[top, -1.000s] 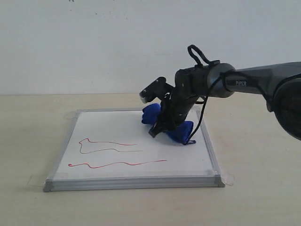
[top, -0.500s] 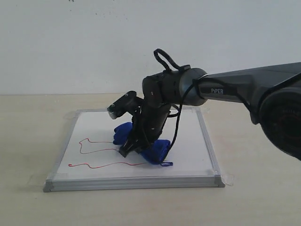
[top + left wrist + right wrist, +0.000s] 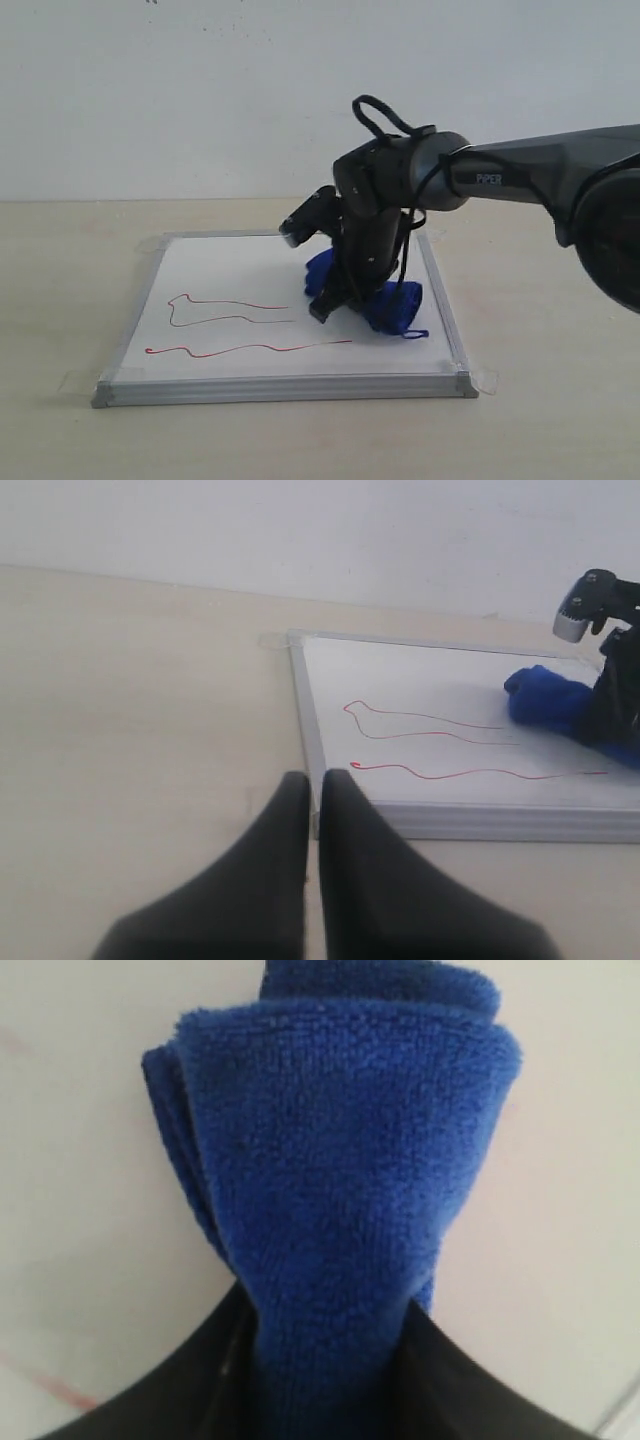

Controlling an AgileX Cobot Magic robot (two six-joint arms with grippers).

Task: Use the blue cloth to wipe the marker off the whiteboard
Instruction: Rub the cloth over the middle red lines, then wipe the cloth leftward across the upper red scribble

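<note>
Right gripper [image 3: 338, 297]: clamping the blue cloth [image 3: 396, 305] at its middle, both bunched ends bulging out past the jaws; the right wrist view is showing the plush roll [image 3: 340, 1160] pinched between the two black fingers [image 3: 200, 1395].

Blue cloth: lying against the whiteboard [image 3: 230, 275] in its right half, just beyond the right ends of the red lines. Half a second ago it was sitting near the board's middle, over those line ends; it is now sitting further right and further back.

Marker [image 3: 250, 348]: two wavy upper strokes and one longer lower stroke, running about as far right as they did a second ago.

Left gripper [image 3: 315, 785]: hanging over the table [image 3: 130, 700], jaws closed together and holding nothing, well short of the board's frame corner [image 3: 318, 820]. The red strokes [image 3: 480, 773] are showing beyond it.
</note>
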